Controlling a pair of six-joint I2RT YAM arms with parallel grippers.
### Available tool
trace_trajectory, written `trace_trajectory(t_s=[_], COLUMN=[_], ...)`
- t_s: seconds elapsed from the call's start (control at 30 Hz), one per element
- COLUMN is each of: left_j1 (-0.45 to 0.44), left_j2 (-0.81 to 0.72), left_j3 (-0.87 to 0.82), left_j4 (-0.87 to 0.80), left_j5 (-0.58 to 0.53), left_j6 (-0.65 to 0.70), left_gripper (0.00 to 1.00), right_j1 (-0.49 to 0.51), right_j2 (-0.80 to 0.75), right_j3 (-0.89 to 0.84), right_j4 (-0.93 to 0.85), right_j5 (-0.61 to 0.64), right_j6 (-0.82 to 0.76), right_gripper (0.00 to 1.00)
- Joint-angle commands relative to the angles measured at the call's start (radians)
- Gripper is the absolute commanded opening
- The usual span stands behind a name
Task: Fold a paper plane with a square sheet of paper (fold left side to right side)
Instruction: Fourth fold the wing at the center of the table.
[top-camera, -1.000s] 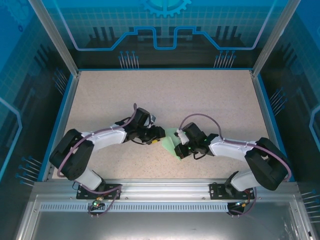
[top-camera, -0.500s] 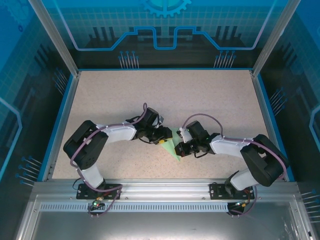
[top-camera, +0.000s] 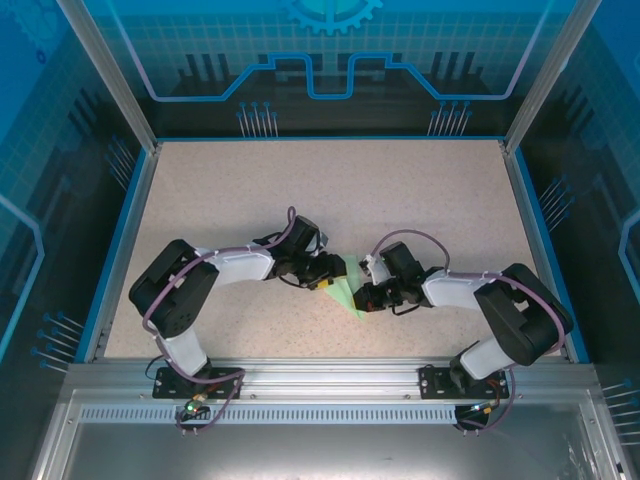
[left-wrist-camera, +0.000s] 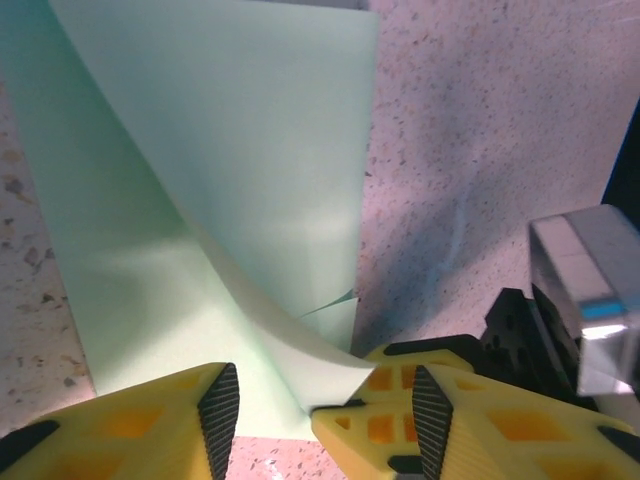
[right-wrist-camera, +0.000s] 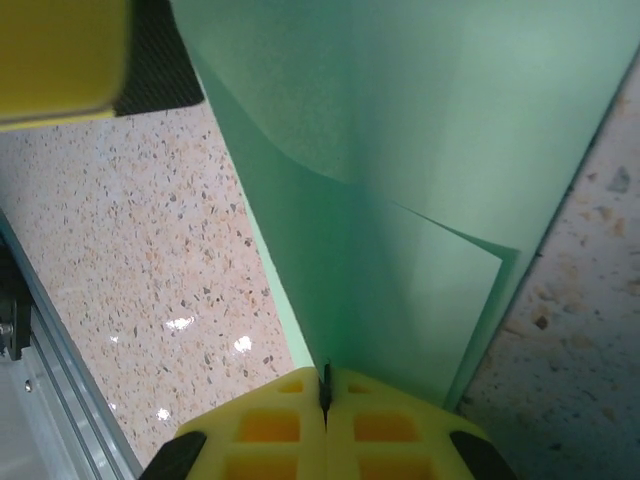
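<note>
Top external: My two arms reach inward and meet low on the desk (top-camera: 300, 190), near its front edge. The sheet of paper (top-camera: 347, 292) lies between them as a small pale green wedge, its point toward the arm bases. My left gripper (top-camera: 328, 277) is at its left edge and my right gripper (top-camera: 362, 297) at its right edge. From this height I cannot tell how either gripper's jaws stand.

Left wrist: The sheet of paper (left-wrist-camera: 230, 150) fills the upper left, flat on the speckled desk (left-wrist-camera: 470, 150). One layer curls up off the lower layer, and its raised edge runs down to my right gripper. The yellow fingers (left-wrist-camera: 150, 425) of my left gripper stand apart, with the lifted edge beyond the gap between them. They are not closed on it.

Right wrist: My right gripper (right-wrist-camera: 325, 395) has its yellow fingers pressed together, only a thin seam between them, and it is clamped on the sheet of paper (right-wrist-camera: 420, 150). The sheet rises from the pinch and spreads across the upper right. A folded layer with a straight edge and a corner shows in its lower part. A yellow finger of my left gripper (right-wrist-camera: 60, 50) sits at the upper left, just beside the sheet. Bare desk (right-wrist-camera: 130, 220) shows to the left, with a metal rail (right-wrist-camera: 40, 400) at the lower left corner.
</note>
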Motion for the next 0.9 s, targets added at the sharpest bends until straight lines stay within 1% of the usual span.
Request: trace_trajectory(t_s=[0.0,0.17,0.3,0.37,0.67,0.77,0.87], left_j1=[-0.008,-0.007,-0.008,-0.007,-0.008,-0.008,-0.007], left_j2=[-0.031,0.011,0.021,0.016,0.049,0.038,0.009], left_j3=[-0.005,-0.008,-0.006,-0.006,-0.003,-0.011,-0.016], left_j4=[-0.016,0.011,0.013,0.008,0.016,0.025,0.024], left_j5=[-0.016,-0.002,-0.003,-0.006,0.001,0.0,-0.004], left_j6=[0.024,0.008,0.011,0.015,0.014,0.013,0.017], left_gripper=[0.48,0.34,0.28,0.27,0.3,0.33,0.39], right_j1=[-0.018,-0.022,-0.028,-0.033,-0.046,-0.046,-0.046], right_j2=[0.012,0.0,-0.01,-0.013,-0.013,-0.011,-0.005], right_j3=[-0.022,-0.024,-0.029,-0.032,-0.042,-0.041,-0.038], right_j4=[0.033,0.04,0.048,0.058,0.099,0.098,0.088], right_j5=[-0.041,-0.047,-0.056,-0.063,-0.09,-0.089,-0.083], right_j6=[0.018,0.025,0.035,0.043,0.079,0.082,0.075], right_gripper=[0.03,0.03,0.03,0.03,0.03,0.03,0.03])
